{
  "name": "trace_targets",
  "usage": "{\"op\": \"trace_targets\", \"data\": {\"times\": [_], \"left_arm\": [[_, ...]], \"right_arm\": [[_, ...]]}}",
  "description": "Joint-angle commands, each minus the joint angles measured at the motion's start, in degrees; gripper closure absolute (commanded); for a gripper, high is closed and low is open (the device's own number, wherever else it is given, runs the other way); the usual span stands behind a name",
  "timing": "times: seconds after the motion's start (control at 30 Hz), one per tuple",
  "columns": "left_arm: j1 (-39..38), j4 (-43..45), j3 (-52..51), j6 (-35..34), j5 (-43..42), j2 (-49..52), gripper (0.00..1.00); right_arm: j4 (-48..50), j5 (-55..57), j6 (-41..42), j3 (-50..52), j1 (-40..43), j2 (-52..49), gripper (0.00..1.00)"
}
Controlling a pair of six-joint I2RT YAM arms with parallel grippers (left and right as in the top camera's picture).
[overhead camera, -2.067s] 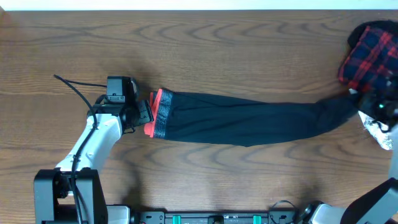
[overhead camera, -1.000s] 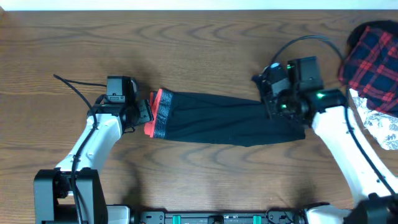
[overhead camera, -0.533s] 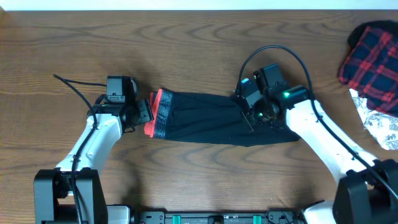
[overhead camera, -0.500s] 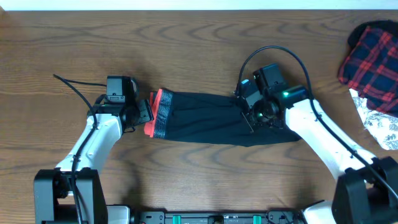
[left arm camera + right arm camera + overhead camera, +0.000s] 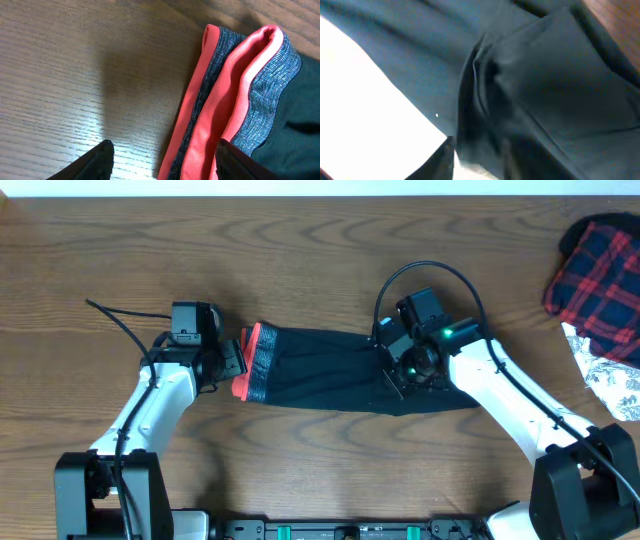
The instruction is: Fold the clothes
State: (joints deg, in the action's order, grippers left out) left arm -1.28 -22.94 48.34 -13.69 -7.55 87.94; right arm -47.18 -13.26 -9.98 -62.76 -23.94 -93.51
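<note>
The black trousers [image 5: 320,370] lie across the middle of the table, their leg end folded back over themselves on the right. The grey-flecked waistband with its red-orange edge [image 5: 235,90] points left. My left gripper [image 5: 235,362] is open at the waistband, and in the left wrist view the red edge lies between its fingertips [image 5: 105,155]. My right gripper [image 5: 392,365] is low over the doubled black fabric [image 5: 545,75]. In that view one finger [image 5: 440,162] shows beside a bunched fold, and the blur hides whether the jaws grip it.
A red-and-black plaid garment [image 5: 597,265] is heaped at the far right of the wooden table [image 5: 300,250]. A white floral cloth [image 5: 612,385] lies just below it. A black cable [image 5: 120,325] loops off the left arm.
The right arm has carried the trouser leg end from the far right leftward, laying it over the rest; in the last half second it edged slightly further left. The left arm has stayed still.
</note>
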Motion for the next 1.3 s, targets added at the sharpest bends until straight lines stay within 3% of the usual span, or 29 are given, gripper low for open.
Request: {"op": "trace_targets", "data": {"times": [0.0,0.2,0.27,0.33,0.4,0.83,1.27], "left_arm": [[-0.02,-0.07,-0.39,-0.52,-0.17,0.15,0.35],[-0.04,-0.09,-0.39,-0.52,-0.17,0.15,0.35],[-0.04,-0.09,-0.39,-0.52,-0.17,0.15,0.35],[-0.04,-0.09,-0.39,-0.52,-0.2,0.15,0.35],[-0.04,-0.09,-0.39,-0.52,-0.2,0.15,0.35],[-0.04,-0.13,-0.39,-0.55,-0.2,0.15,0.34],[-0.04,-0.13,-0.39,-0.52,-0.2,0.15,0.35]], "right_arm": [[-0.22,-0.55,-0.63,-0.96,-1.62,-0.24,0.67],[0.59,1.42,-0.81,-0.98,-1.33,-0.24,0.64],[1.62,4.39,1.57,-0.98,-0.68,-0.24,0.72],[3.17,7.78,5.51,-0.98,0.11,-0.26,0.91],[5.46,8.76,7.85,-0.96,0.81,-0.52,0.94],[11.17,1.62,10.34,-0.96,0.39,-14.51,0.99],[13.18,-2.23,9.92,-0.98,-3.37,-15.45,0.98]]}}
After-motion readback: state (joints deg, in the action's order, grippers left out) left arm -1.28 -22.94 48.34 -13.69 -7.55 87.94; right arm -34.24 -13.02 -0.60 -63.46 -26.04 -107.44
